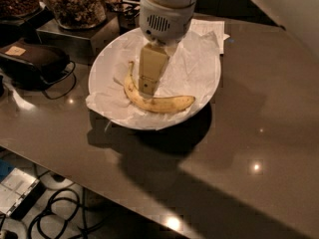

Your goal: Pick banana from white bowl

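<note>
A robot's gripper [147, 89] reaches down into a white bowl [159, 124] on a dark, glossy table [259, 133], its pale tip still above the banana [167, 104] near the middle of the fruit's curve. The round white wrist housing above, with a small vent grille facing the camera, covers the bowl's far rim. Whether the gripper is spread or clamped cannot be made out from this angle.

The banana, yellow with small brown speckles, lies on crumpled white paper [194, 68] lining the bowl. Its thin stem points toward the far left, and its body curves round toward the near right, where its blunt end rests close to the rim. The gripper's tip covers part of the left half of the fruit.

Flat paper sheets [212, 29] lie on the table just behind the bowl at the right. To the left, a black device [35, 59] with a looping cable sits near the bowl. Behind it, a clear jar [75, 1] of mixed snacks stands on a metal box [70, 36]. Below the table's near edge, black cables [60, 208] coil on the floor.
</note>
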